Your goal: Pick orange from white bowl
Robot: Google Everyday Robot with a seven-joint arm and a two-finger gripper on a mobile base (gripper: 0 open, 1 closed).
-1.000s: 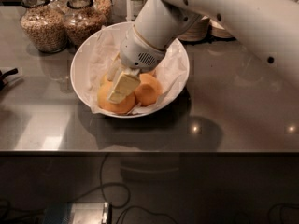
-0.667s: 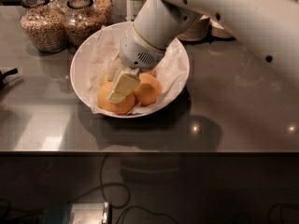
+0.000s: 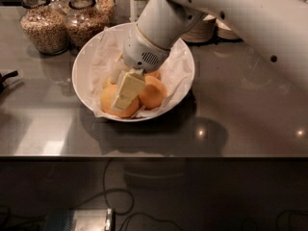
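Note:
The white bowl, wide and lined with crumpled white paper, sits on the grey counter left of centre. Inside it lie oranges: one at the front left, one to its right, and part of another behind. My gripper reaches down into the bowl from the upper right. Its cream-coloured tip lies over the front-left orange and covers that orange's right side. My white arm crosses the top right of the view and hides the bowl's far rim.
Two glass jars of grain stand just behind the bowl at the back left. Stacked plates sit behind my arm. A dark object pokes in at the left edge. The counter's front edge runs below the bowl.

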